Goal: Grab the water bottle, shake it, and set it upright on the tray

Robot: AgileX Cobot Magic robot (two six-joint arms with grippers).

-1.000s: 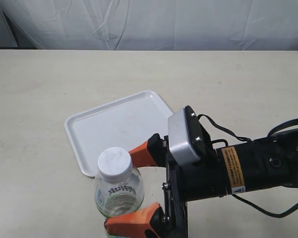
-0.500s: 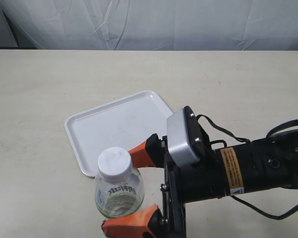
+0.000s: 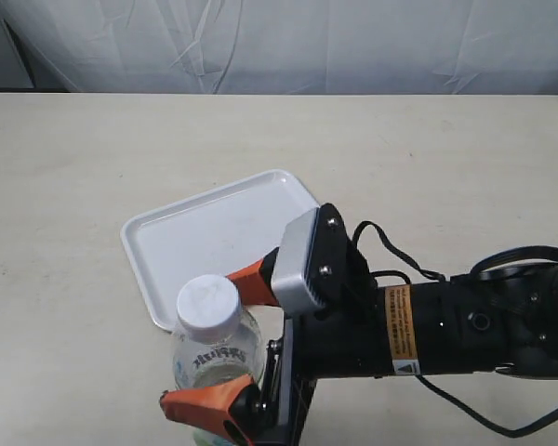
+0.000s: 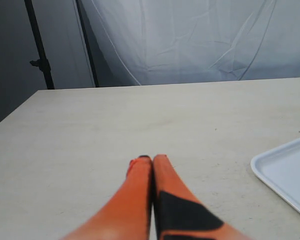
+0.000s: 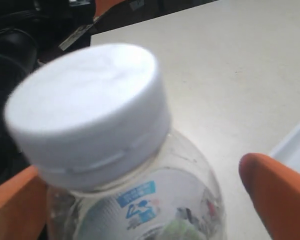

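Note:
The water bottle (image 3: 212, 348) stands upright on the table just in front of the tray (image 3: 214, 237), its white cap (image 3: 207, 299) on top. My right gripper (image 3: 225, 344) straddles the bottle's body, one orange finger (image 3: 249, 282) on the tray side and one (image 3: 209, 406) on the near side. In the right wrist view the bottle (image 5: 140, 200) fills the space between the fingers; a small gap shows beside one finger (image 5: 275, 192), so the right gripper (image 5: 140, 205) is open. My left gripper (image 4: 151, 159) is shut with nothing in it, above bare table beside the tray's corner (image 4: 287, 172).
A white cloth backdrop (image 3: 288, 42) hangs behind the far edge of the table. The right arm's black body and cable (image 3: 446, 321) lie over the table's right front part. A dark stand (image 4: 40, 50) is beyond the table in the left wrist view.
My right gripper has pushed further left, so its fingers now reach past the bottle's sides. The bottle has shifted slightly left.

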